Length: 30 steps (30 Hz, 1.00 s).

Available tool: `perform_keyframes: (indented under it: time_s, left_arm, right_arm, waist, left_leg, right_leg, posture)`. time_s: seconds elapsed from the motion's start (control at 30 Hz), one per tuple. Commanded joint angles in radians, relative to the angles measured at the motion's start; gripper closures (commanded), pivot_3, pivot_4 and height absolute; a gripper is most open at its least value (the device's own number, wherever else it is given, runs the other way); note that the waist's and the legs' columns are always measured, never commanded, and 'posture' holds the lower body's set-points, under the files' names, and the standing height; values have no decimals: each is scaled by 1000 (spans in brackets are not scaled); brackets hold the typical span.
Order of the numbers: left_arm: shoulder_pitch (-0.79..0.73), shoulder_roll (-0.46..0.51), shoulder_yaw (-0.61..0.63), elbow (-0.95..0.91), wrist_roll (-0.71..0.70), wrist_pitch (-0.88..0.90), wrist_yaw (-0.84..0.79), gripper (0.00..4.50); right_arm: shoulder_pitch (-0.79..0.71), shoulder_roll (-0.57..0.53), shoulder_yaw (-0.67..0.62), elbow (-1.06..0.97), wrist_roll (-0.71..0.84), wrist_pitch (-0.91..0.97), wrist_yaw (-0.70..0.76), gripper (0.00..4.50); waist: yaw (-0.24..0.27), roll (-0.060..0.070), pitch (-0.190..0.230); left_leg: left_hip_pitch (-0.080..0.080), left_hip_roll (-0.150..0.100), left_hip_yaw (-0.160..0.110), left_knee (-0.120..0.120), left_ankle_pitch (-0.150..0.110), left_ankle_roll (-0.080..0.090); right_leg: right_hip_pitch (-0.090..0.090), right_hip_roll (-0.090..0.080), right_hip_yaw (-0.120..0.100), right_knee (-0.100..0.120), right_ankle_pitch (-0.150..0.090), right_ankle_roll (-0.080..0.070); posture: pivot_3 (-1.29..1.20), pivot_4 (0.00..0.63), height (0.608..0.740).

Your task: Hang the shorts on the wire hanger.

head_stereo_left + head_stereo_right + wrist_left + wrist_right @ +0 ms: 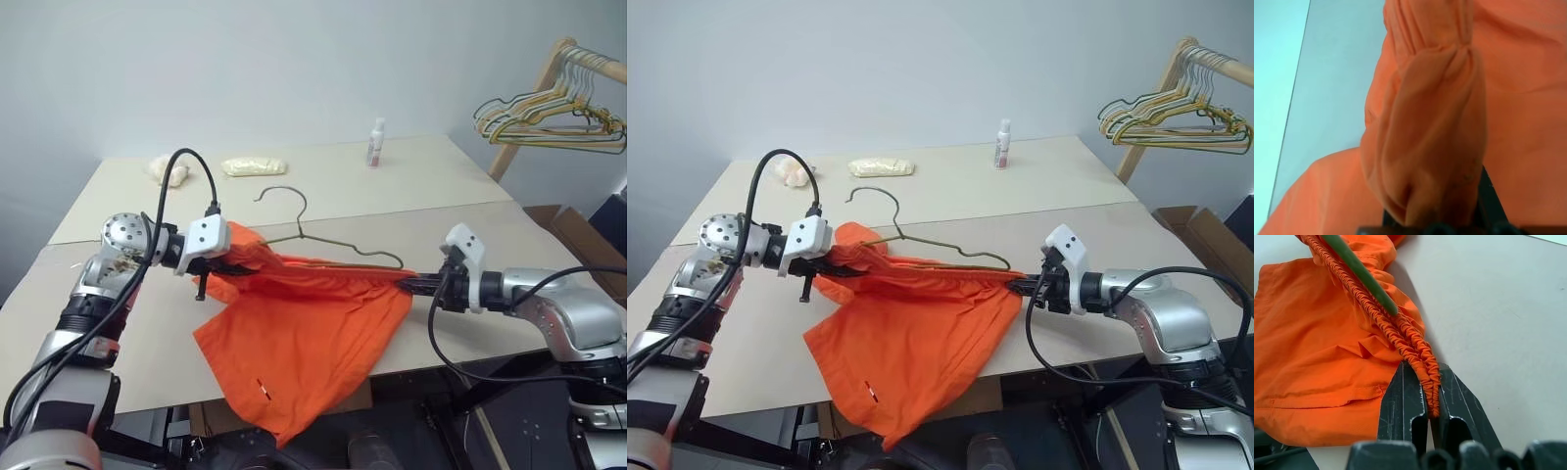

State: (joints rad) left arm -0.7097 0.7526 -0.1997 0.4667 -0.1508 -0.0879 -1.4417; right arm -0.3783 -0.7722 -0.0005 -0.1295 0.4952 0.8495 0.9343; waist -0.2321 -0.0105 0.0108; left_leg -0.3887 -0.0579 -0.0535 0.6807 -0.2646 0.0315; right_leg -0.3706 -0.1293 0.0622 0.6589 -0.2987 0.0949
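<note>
Orange shorts (304,323) hang stretched by the waistband between two grippers, above the table (509,235).
Left gripper (227,262) is pinched on one end of the elastic, right gripper (1432,401) clamped on the other; the wire hanger (323,240) lies along the band, its hook up and its lower bar partly hidden by the cloth. Behind stand a small bottle (375,143) whose label cannot be read, two pale bundles (253,166), and yellow and green hangers (554,122) on a wooden rack.
</note>
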Motion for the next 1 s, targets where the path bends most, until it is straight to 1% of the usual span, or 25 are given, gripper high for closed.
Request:
perform_keyframes:
  time_s: [0.03, 0.23, 0.5, 0.6, 0.67, 0.77, 0.9, 1.0]
  left_arm:
    - [-3, 86, 31, 30, 40, -11, -10, 4500]
    - [-2, 115, -7, 76, 97, -67, -6, 4500]
    - [-19, 125, -35, 149, 143, -95, 73, 4500]
    - [-22, 136, -66, 174, 184, -133, 100, 4500]
    - [-25, 126, -74, 187, 193, -138, 126, 4500]
    - [-44, 94, -78, 200, 195, -91, 183, 4500]
    - [-45, 103, -94, 205, 185, -127, 137, 4500]
    - [-45, 122, -95, 218, 194, -149, 131, 4500]
  right_arm:
    - [2, -75, -73, 37, -26, -5, -15, 4492]
    - [-5, -106, -83, 67, -38, -27, -1, 4492]
    - [18, -135, -98, 53, -31, -40, 20, 4492]
    - [19, -148, -104, 23, -15, -46, 41, 4492]
    - [15, -160, -105, 2, 1, -52, 61, 4492]
    - [0, -170, -101, -13, 24, -59, 77, 4492]
    - [-4, -183, -109, -13, 60, -75, 121, 4492]
    - [14, -202, -106, 1, 48, -96, 126, 4492]
  waist:
    - [0, 0, 0]
    - [0, 0, 0]
    - [0, 0, 0]
    - [0, 0, 0]
    - [-1, 0, 0]
    - [-1, 0, 0]
    - [-1, 0, 0]
    - [-1, 0, 0]
  left_leg:
    - [0, 0, 0, 0, 0, 0]
    - [0, 0, 0, 0, 0, 0]
    - [0, 0, 0, 0, 0, 0]
    - [0, 0, 0, 0, 0, 0]
    - [0, 0, 0, 0, 0, 0]
    - [0, 0, 0, 0, 0, 0]
    - [0, 0, 0, 0, 0, 0]
    - [-1, 0, 0, 0, 0, 0]
  right_leg:
    - [0, 0, 0, -1, 0, 0]
    - [0, 0, 0, -2, 0, 0]
    - [0, 0, 0, -2, 0, 0]
    - [0, 0, 0, -2, 0, 0]
    - [0, 0, 0, -2, 0, 0]
    - [0, 0, 0, -2, 0, 0]
    - [0, 0, 0, -2, 0, 0]
    - [0, 0, 0, -2, 0, 0]
  posture:
    - [-210, 0, 740]
    - [-214, 0, 740]
    - [-217, 0, 740]
    - [-217, 0, 740]
    - [-221, 0, 740]
    - [-230, 0, 740]
    - [-234, 0, 740]
    - [-231, 0, 740]
